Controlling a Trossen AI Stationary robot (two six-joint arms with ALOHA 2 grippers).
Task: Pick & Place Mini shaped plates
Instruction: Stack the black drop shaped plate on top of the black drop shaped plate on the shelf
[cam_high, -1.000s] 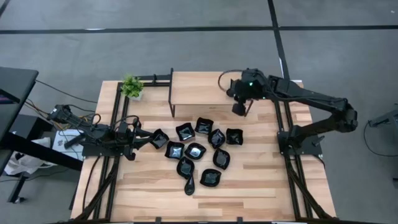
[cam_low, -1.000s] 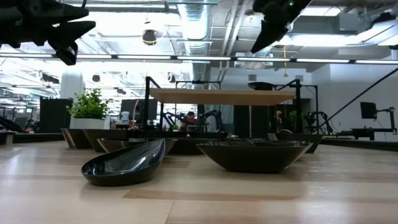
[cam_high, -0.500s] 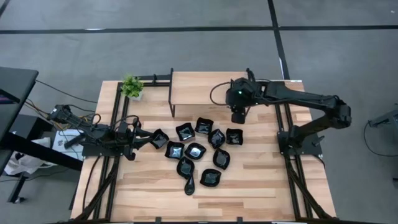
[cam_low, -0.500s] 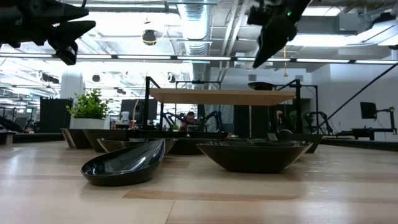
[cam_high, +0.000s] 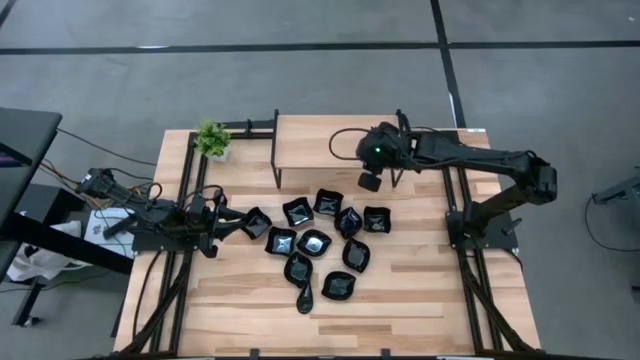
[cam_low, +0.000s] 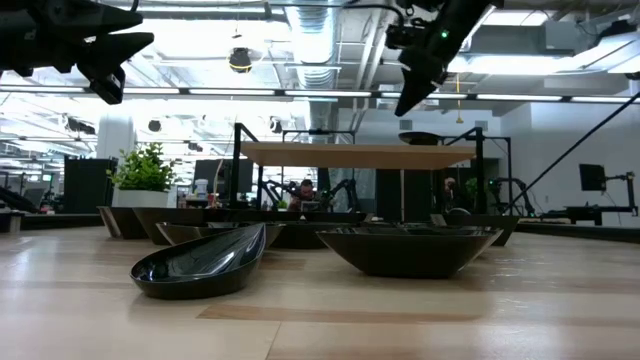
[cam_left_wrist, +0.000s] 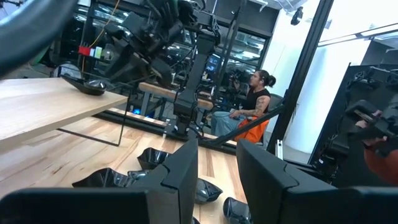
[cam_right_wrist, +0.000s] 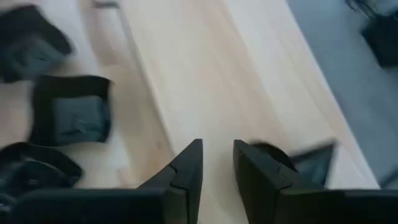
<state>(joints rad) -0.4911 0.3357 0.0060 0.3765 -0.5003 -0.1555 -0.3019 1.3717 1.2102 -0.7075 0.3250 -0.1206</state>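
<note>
Right gripper hangs above the table right of frame centre in the high view, at the front edge of the raised shelf. Its fingers stand a narrow gap apart with nothing between them: released, empty.

The plates sit in a tight cluster at frame centre, mostly touching or just beside each other. One plate already rests on the shelf, seen in the low view.

Left gripper waits at left of centre, just beside the leftmost plate. Fingers slightly apart, nothing held.

Likely step: right arm going for the next plate. The nearest are the square plate at the cluster's right edge and the one at its top.

To do it well:
- Take an outer plate. Inner ones are hemmed in and a finger would nudge neighbours.
- Come straight down, one finger inside the rim and one outside, and pinch the wall.
- Glossy surface may slip, so close fully before lifting.
- Lift clear of the cluster before swinging to the shelf.
- Keep away from the plant, upper left.
</note>
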